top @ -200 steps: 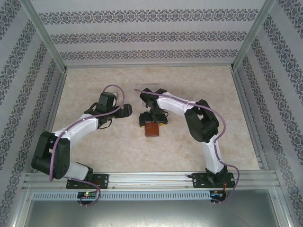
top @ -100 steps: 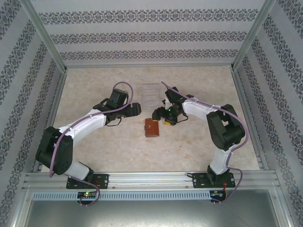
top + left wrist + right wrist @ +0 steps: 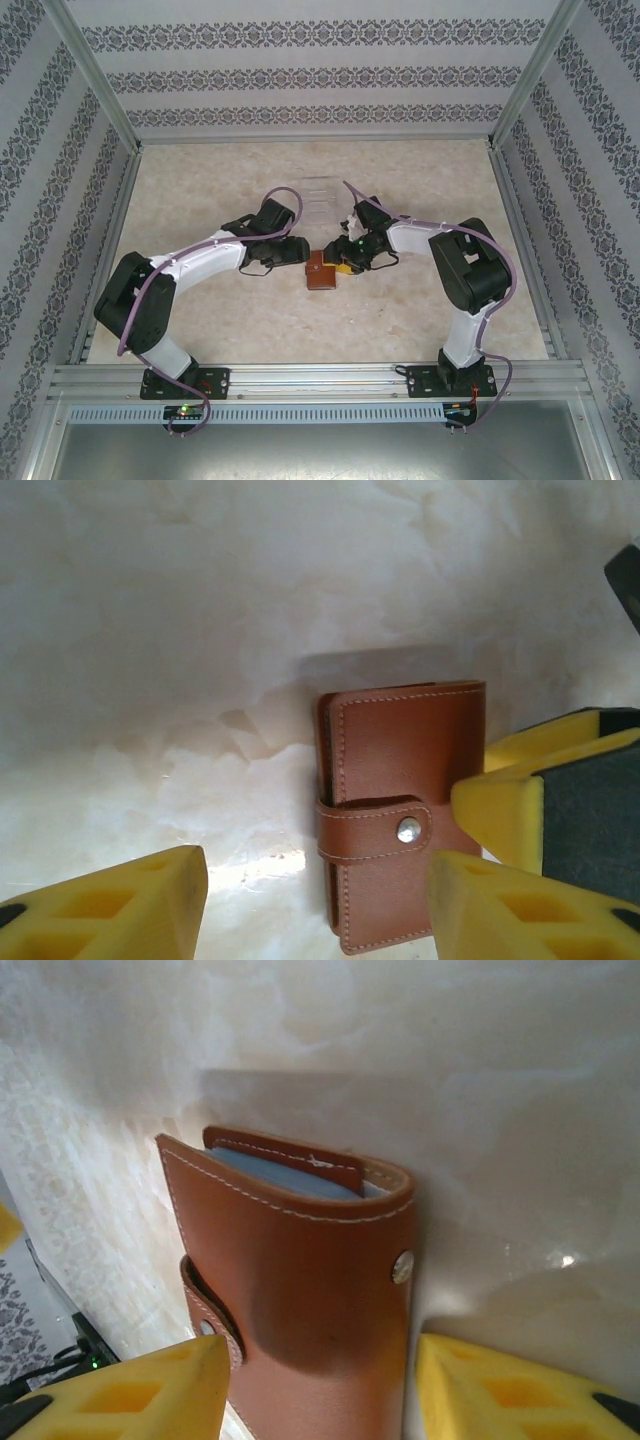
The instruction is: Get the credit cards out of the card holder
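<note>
The card holder (image 3: 322, 272), a reddish-brown leather wallet, lies closed on the table with its strap snapped. In the left wrist view the card holder (image 3: 400, 800) sits between my left gripper (image 3: 315, 910) fingers, nearer the right one; the jaws stand wide, so it is open. My right gripper (image 3: 320, 1400) straddles the card holder (image 3: 300, 1290), its yellow fingers (image 3: 510, 1390) close on both sides with a thin gap on the right. Blue-grey layers (image 3: 280, 1173) show at the holder's end. The credit cards are inside. From above, the left gripper (image 3: 300, 252) and the right gripper (image 3: 340, 263) meet at the holder.
A clear rectangular tray (image 3: 318, 195) lies just beyond the two grippers. Patterned walls (image 3: 320, 75) and metal rails (image 3: 320, 378) enclose the marbled table (image 3: 200, 180). The right gripper's yellow finger (image 3: 530, 800) shows in the left wrist view at the holder's right edge.
The left arm has swung inward to the card holder from the left; the right gripper has turned beside it. Both pairs of jaws have narrowed. The card holder has not moved.
</note>
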Tool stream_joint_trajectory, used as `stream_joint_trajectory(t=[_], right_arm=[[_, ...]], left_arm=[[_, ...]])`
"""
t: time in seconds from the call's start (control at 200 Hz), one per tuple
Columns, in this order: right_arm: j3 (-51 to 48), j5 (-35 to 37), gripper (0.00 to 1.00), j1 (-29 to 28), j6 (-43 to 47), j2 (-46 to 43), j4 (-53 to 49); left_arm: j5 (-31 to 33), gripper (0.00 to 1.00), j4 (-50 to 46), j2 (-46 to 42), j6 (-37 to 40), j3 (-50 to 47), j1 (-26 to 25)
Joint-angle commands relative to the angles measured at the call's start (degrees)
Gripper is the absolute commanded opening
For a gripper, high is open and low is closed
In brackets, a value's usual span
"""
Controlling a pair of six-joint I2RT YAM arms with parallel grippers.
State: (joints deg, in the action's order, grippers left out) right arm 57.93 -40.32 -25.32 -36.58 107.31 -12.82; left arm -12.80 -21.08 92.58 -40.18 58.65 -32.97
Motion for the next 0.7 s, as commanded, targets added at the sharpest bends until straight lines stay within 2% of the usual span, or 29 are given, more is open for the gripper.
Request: stream_joint_trajectory(t=[0.0,0.045,0.185,0.37,0.48,0.694], right_arm=[[-1.3,-1.8,0.46,0.6,-0.2,1.2,1.9],[-1.9,-1.8,0.44,0.7,-0.4,1.2,2.4],[-3.5,-1.9,0.40,0.9,-1.1,1.1,3.8],[-5.4,-1.9,0.31,0.9,-2.1,1.1,5.7],[-6.2,-2.2,0.25,0.9,-2.9,1.2,6.9],[-7.4,-3.0,0.20,0.8,-4.2,1.3,9.2]], left_arm=[[-2.1,0.54,-1.4,1.9,-1.2,2.9,-1.3],[-2.7,0.50,-1.6,2.7,-1.0,3.7,-1.7],[-3.9,0.46,-1.7,4.8,-0.8,5.4,-2.8],[-4.3,0.38,-2.7,6.9,-0.9,6.6,-3.9],[-4.6,0.36,-4.4,8.3,-0.7,7.7,-4.3],[-3.4,0.35,-8.7,10.8,0.2,10.3,-5.9]])
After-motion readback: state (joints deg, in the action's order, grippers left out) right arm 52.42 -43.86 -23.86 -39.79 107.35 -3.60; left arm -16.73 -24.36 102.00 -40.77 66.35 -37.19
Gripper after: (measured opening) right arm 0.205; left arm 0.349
